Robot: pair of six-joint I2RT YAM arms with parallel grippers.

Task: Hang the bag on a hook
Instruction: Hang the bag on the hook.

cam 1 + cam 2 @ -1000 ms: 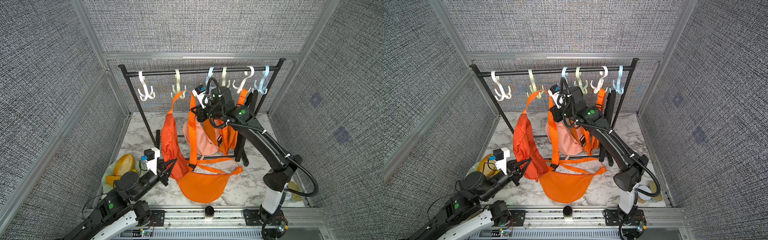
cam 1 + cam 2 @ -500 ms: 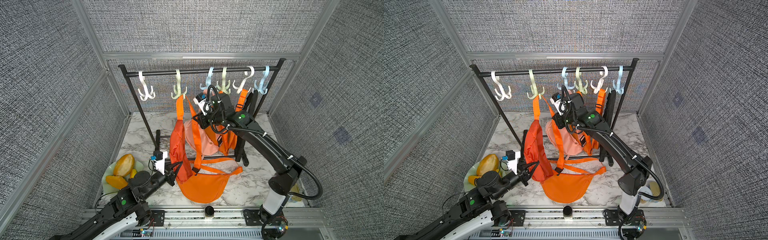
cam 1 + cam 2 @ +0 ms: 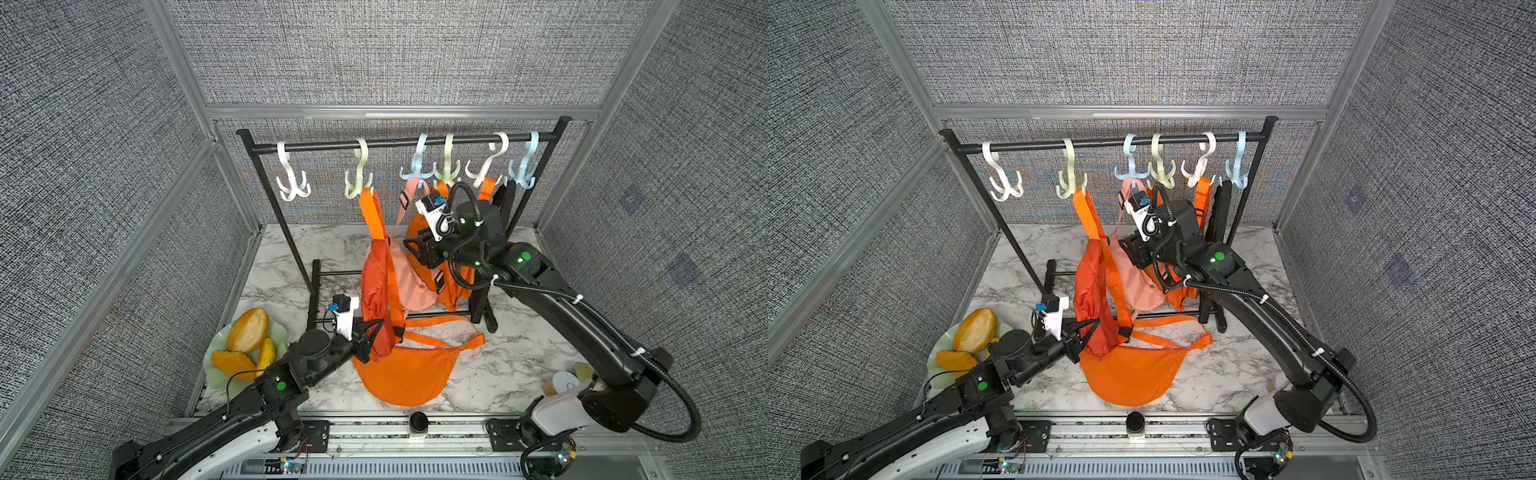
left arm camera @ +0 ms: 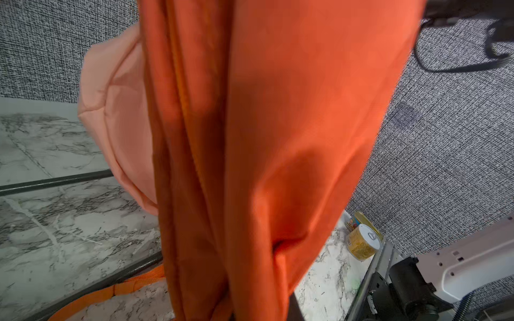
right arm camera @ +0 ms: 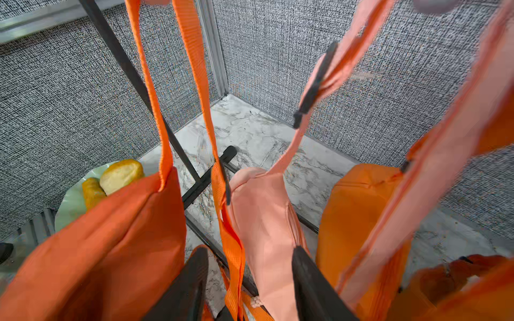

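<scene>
The left claw [image 3: 1094,324] is pinched shut on the lower body of the orange bag [image 3: 376,291], and its wrist view is almost filled with that orange cloth. The right claw [image 5: 250,251] stands about half open beside the rack. Its 2 black fingers [image 5: 189,280] are well apart, and the bag's strap [image 5: 232,258] drops through the gap close to 1 of them, unclamped. Whether the strap touches that finger cannot be told.

The orange bag hangs by its strap from the pale green hook [image 3: 358,176], 2nd from the left end of the black rail [image 3: 324,146], which carries 6 hooks. A pink bag [image 3: 415,286] hangs just beside it from a blue hook [image 3: 417,164]. Another orange bag [image 3: 459,286] hangs behind the right arm. A flat orange bag [image 3: 409,370] lies on the table in front of the rack.

The table [image 3: 528,345] is white marble with grey veins. The walls [image 3: 104,166] are grey woven panels in a metal frame. A pale green plate [image 3: 210,365] of yellow fruit [image 3: 247,330] sits at the front left. A yellow-labelled can [image 4: 360,246] stands at the front right.

The can's print is too small to read, and so are the dark marks on the white camera mount [image 3: 1142,214] of the right wrist.
</scene>
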